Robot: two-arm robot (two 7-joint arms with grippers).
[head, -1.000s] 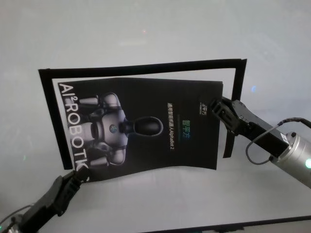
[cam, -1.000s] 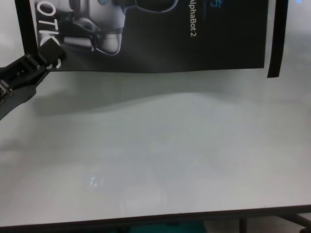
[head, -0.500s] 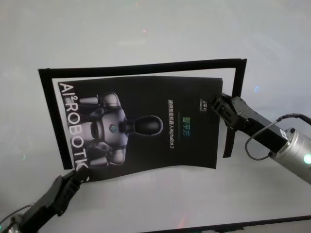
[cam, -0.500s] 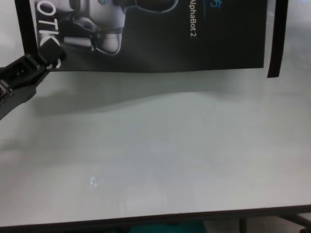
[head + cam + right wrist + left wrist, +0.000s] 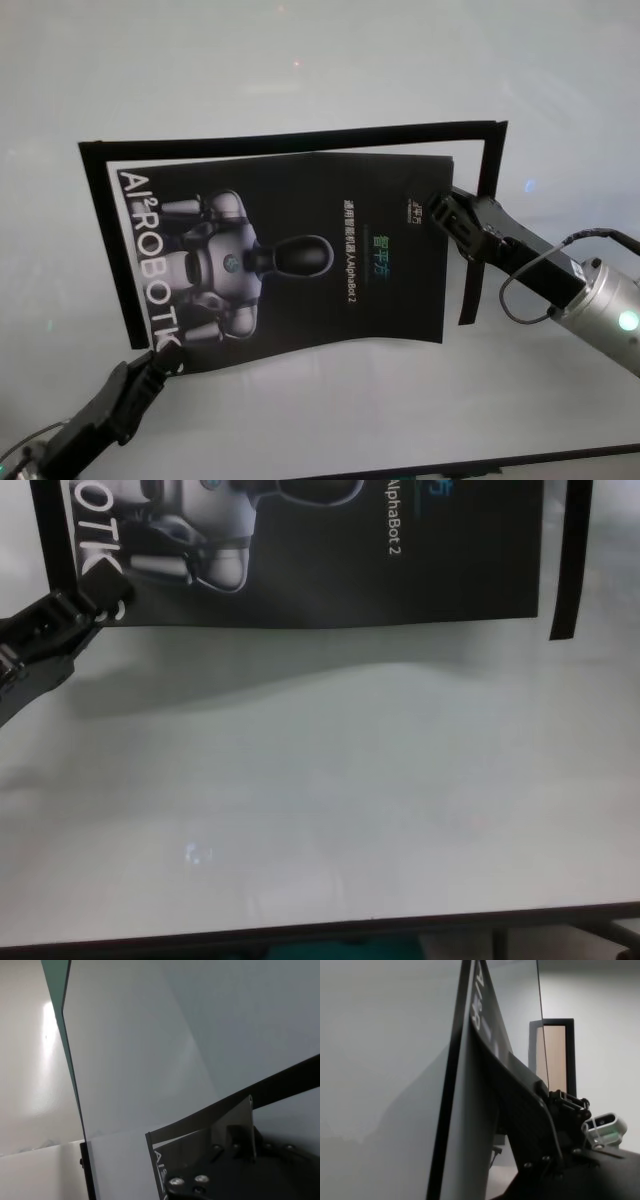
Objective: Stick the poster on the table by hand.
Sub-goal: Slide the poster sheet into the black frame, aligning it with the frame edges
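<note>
The poster (image 5: 290, 260), clamped at its near-left corner by the left hand (image 5: 152, 362) and at its far-right edge by the right hand (image 5: 440, 207), has been drawn slightly leftward above the desk (image 5: 320, 70), suggesting alignment within the tape frame (image 5: 300, 140) is unfinished.

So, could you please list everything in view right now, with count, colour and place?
poster: one, black with a white-grey robot figure and white letters, over the middle of the table, near edge lifted and bowed.
tape strips: black, framing the poster along its left, far and right sides; count unclear.
table: one, white with a thin dark near edge.
left pincer: one, black, shut on the poster's near left corner.
right pincer: one, black on a silver arm, shut on the poster's right edge.
</note>
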